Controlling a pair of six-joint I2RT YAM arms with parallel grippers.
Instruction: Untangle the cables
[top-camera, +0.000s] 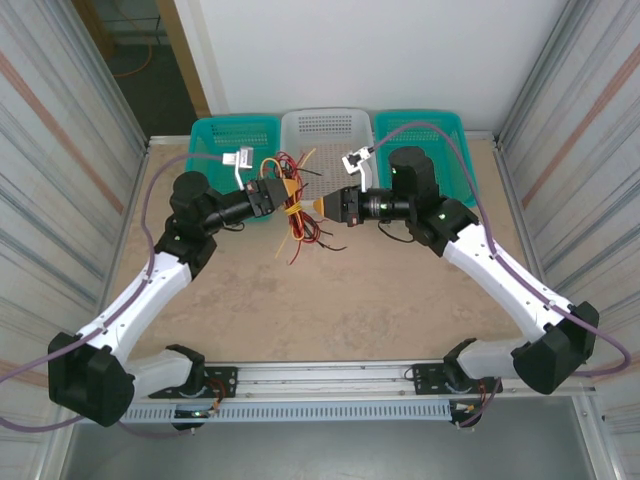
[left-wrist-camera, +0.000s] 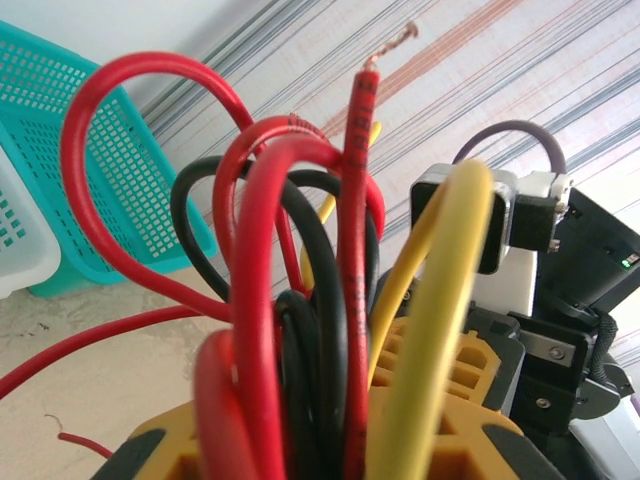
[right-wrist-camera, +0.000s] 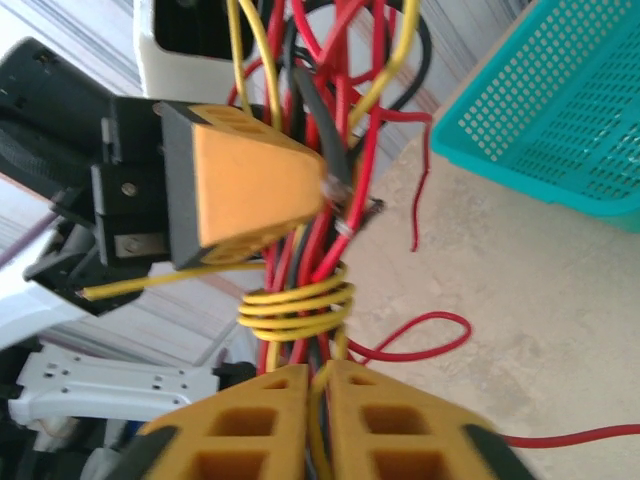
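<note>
Right gripper (right-wrist-camera: 318, 372), yellow-fingered, closing just short of thin red, yellow and black cables (right-wrist-camera: 298, 310).
Left gripper (left-wrist-camera: 312, 425) pinching same bundle; held by left gripper only above beige tabletop (top-camera: 350, 300), near white mesh basket (top-camera: 325, 130).

No readable text, no labels, no numbers
</note>
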